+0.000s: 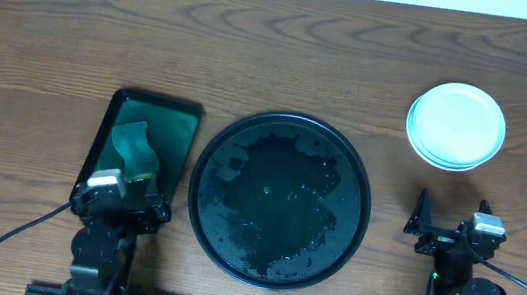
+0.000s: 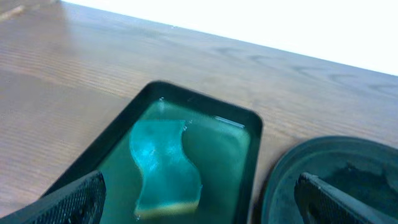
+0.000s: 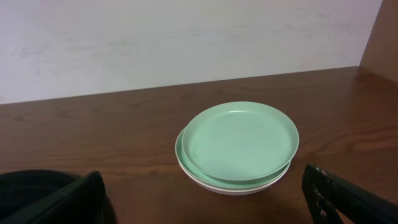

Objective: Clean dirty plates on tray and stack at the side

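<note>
The pale mint plates (image 1: 456, 126) sit in one stack on the table at the right, also seen in the right wrist view (image 3: 237, 144). The round black tray (image 1: 279, 198) lies in the middle, wet and glossy, with no plate on it; its rim shows in the left wrist view (image 2: 323, 163). My left gripper (image 1: 121, 198) is open and empty at the near end of the green tray (image 2: 199, 205). My right gripper (image 1: 450, 223) is open and empty, just in front of the plate stack (image 3: 205, 205).
A dark green rectangular tray (image 1: 186, 123) holds liquid and a teal sponge (image 1: 134, 150), which also shows in the left wrist view (image 2: 165, 165). The wooden table ends at a pale wall at the back.
</note>
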`<state>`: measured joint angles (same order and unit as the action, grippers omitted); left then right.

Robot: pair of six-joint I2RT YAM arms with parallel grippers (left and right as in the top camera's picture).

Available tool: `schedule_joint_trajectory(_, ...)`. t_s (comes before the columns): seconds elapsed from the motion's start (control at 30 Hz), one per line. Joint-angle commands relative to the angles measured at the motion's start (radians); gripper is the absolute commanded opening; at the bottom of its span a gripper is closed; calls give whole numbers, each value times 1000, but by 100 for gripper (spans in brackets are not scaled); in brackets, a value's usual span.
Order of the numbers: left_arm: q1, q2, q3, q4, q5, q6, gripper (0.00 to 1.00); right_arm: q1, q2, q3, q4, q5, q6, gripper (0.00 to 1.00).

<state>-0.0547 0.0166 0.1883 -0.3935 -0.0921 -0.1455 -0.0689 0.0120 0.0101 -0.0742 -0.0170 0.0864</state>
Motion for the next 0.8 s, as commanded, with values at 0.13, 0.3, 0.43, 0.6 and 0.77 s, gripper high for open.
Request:
schedule_joint_trajectory(0.13,4,-15,-127,235,56,89,98,3,-7,-5,-1,12,-13,99)
schedule_joint_trajectory(0.3,4,-16,-177,310,56,89,98,3,-7,-5,-1,13,-13,99)
schedule_joint_trajectory(0.43,4,-16,-185,327,56,118,98,3,-7,-5,-1,12,-13,99)
schedule_joint_trajectory(0.6,4,-16,-185,324,111,234,98,3,-7,-5,-1,12,-13,99)
schedule_joint_trajectory(0.77,4,-16,-185,323,107,234,98,3,-7,-5,-1,12,-13,99)
